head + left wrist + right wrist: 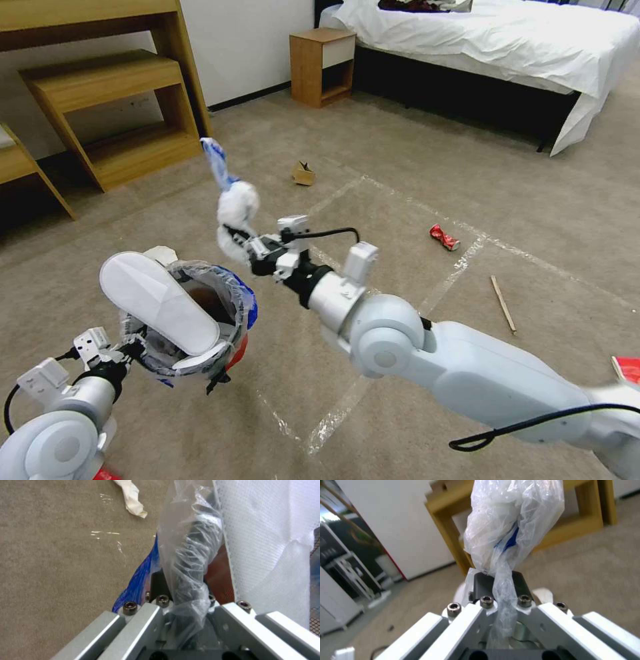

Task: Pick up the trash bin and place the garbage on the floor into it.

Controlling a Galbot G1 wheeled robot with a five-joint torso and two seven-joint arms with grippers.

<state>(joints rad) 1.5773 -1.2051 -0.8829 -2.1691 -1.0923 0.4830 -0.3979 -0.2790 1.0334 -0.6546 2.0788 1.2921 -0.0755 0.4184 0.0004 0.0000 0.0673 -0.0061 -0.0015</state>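
Above the taped carpet in the head view, the right gripper is clamped on a white-and-blue tissue wad wrapped in thin film, its blue tail sticking up. The wad hangs in the air just beside the trash bin, which the left gripper holds off the floor by its rim. A white slipper lies across the bin's mouth and juts past it. A crushed red can, a wooden stick and a cardboard scrap lie on the carpet, well apart from one another.

From the left wrist view, the jaws pinch the bin's edge together with a bunched fold of the clear liner; the slipper's mesh fabric presses close beside it. The bin looks light but its liner is slick, so a hold on the stiff rim seems surer than on the film.

From the right wrist view, the fingers are shut on a twisted neck of the wad's plastic. The bundle looks soft, nearly weightless and squashable; that neck is the natural place to grip.

No brand or writing can be read on any item.
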